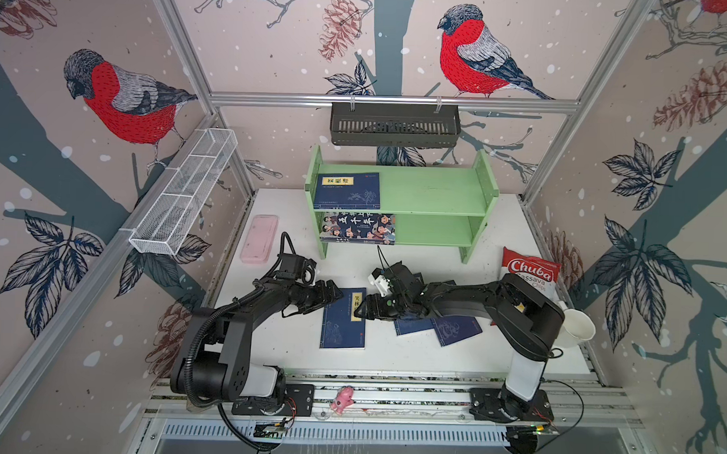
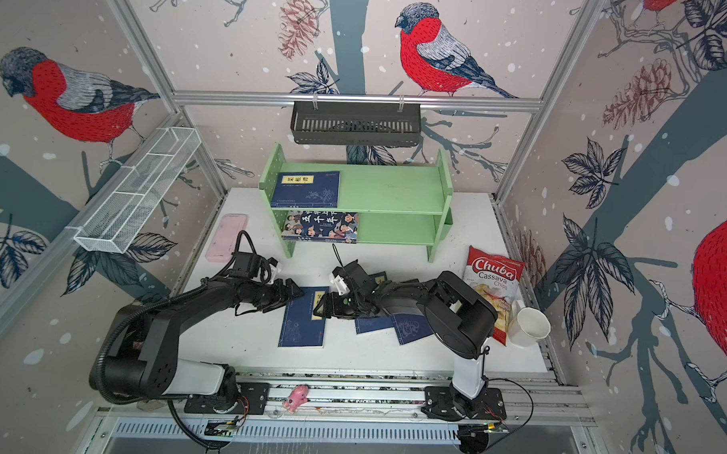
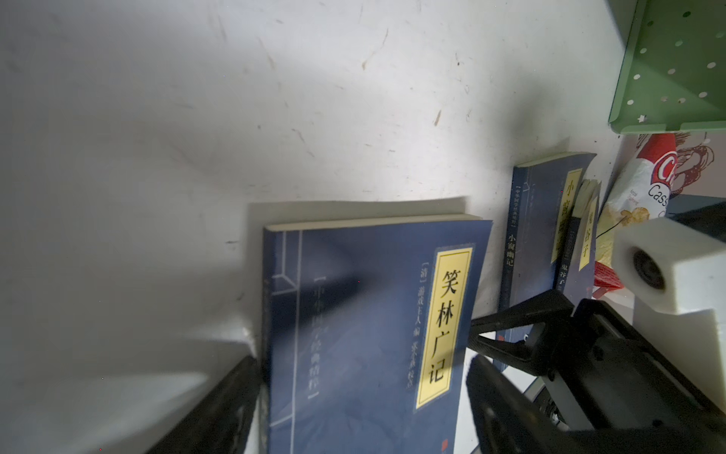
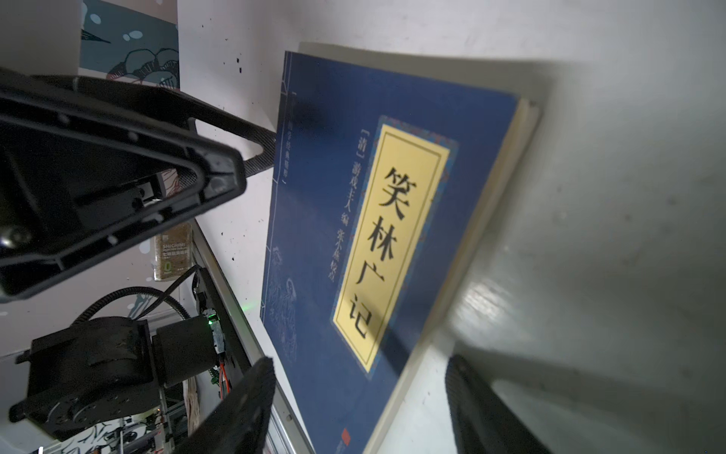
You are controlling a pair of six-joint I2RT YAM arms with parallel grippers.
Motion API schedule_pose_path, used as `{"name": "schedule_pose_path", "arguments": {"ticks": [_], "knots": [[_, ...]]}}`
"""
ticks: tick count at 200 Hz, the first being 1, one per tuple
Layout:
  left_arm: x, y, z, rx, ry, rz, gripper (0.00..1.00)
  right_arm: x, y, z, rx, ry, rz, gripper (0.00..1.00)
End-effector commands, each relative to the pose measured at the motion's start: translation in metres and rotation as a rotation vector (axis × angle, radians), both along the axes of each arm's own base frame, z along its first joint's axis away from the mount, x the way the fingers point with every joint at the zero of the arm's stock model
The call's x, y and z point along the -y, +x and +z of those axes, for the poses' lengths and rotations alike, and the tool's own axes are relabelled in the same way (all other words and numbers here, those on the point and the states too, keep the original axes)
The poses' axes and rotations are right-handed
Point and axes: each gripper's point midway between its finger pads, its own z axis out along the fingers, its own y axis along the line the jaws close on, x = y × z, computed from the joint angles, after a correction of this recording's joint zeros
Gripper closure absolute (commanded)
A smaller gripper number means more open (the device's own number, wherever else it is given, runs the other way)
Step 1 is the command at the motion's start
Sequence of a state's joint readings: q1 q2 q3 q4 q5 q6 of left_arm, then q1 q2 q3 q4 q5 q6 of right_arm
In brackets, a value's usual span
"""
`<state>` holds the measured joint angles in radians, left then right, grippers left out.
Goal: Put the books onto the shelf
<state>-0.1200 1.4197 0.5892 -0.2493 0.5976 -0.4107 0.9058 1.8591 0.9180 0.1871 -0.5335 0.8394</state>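
A navy book with a yellow title label (image 1: 344,319) (image 2: 304,321) lies flat on the white table. My left gripper (image 1: 338,294) (image 3: 363,365) is open, at the book's left edge, close to its back corner. My right gripper (image 1: 361,308) (image 4: 359,363) faces it from the opposite side, open over the book's labelled corner. Two more navy books (image 1: 458,329) (image 3: 542,220) lie overlapping under the right arm. On the green shelf (image 1: 438,189) (image 2: 396,187), a navy book (image 1: 347,191) rests on the upper tier and a colourful book (image 1: 357,228) on the lower.
A pink case (image 1: 259,239) lies left of the shelf. A chips bag (image 1: 530,275) and a white cup (image 1: 576,327) sit at the right edge. A black basket (image 1: 394,125) hangs on the back rail, a white wire tray (image 1: 184,192) on the left wall.
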Motion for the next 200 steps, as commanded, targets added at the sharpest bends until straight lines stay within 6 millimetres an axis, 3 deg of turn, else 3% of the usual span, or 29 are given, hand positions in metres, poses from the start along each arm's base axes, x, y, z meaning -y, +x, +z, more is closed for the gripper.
{"name": "schedule_pose_path", "arguments": {"ticks": [1,34,86,110,135,176,200], "knots": [[-0.004,-0.025,-0.015,-0.108,0.037,-0.011,0.20,0.018,-0.009,-0.025,-0.078,-0.096,-0.052,0.29],[0.002,-0.021,-0.004,-0.073,-0.005,-0.024,0.32,0.020,-0.006,-0.029,-0.077,-0.098,-0.091,0.30],[0.005,-0.019,0.004,-0.058,-0.028,-0.041,0.32,0.025,0.000,-0.026,-0.078,-0.058,-0.154,0.34],[-0.012,-0.016,-0.002,-0.072,0.066,0.014,0.30,0.035,-0.002,-0.029,-0.074,-0.119,-0.162,0.34],[-0.024,-0.014,0.001,-0.089,0.114,0.056,0.28,0.040,-0.012,-0.023,-0.083,-0.136,-0.133,0.34],[-0.014,-0.024,-0.012,-0.165,0.083,0.005,0.28,0.028,-0.038,-0.028,-0.160,-0.147,-0.027,0.34],[-0.008,-0.029,-0.016,-0.184,0.075,-0.019,0.28,0.025,-0.043,-0.035,-0.183,-0.171,-0.011,0.34]]}}
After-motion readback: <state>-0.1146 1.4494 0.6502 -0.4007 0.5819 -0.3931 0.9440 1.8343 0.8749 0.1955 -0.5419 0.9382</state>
